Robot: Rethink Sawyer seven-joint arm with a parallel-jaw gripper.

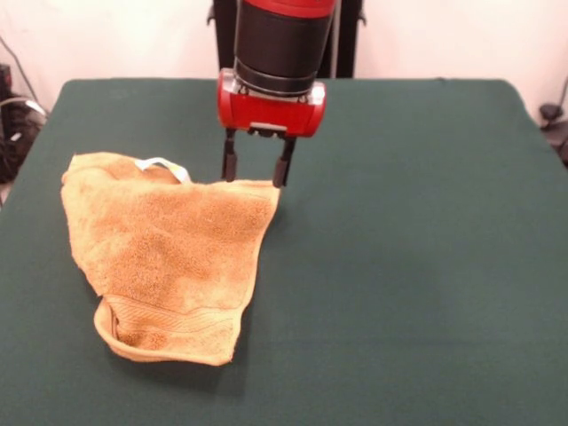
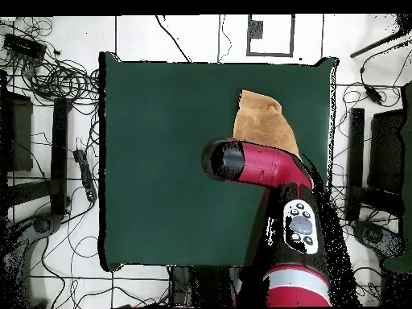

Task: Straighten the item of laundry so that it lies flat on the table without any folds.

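The item of laundry [image 1: 169, 253], a golden-orange terry towel, lies rumpled on the left half of the green table [image 1: 426, 231]. Its near border band curls up in a fold, and a white tag loop [image 1: 164, 165] shows at its far edge. My gripper [image 1: 255, 180] is open, its two black fingers [image 1: 283, 165] pointing down at the towel's far right corner, with nothing between them. Whether the tips touch the cloth I cannot tell. In the overhead view the towel [image 2: 261, 119] lies near the table's [image 2: 161, 161] upper right, partly hidden under the red arm [image 2: 265, 165], which also hides the gripper.
Bare green cloth stretches right of the towel in the front view. Cables [image 2: 56, 76] and dark stands [image 2: 358, 153] surround the table on the floor. The towel lies close to the table's left edge [image 1: 27, 177] in the front view.
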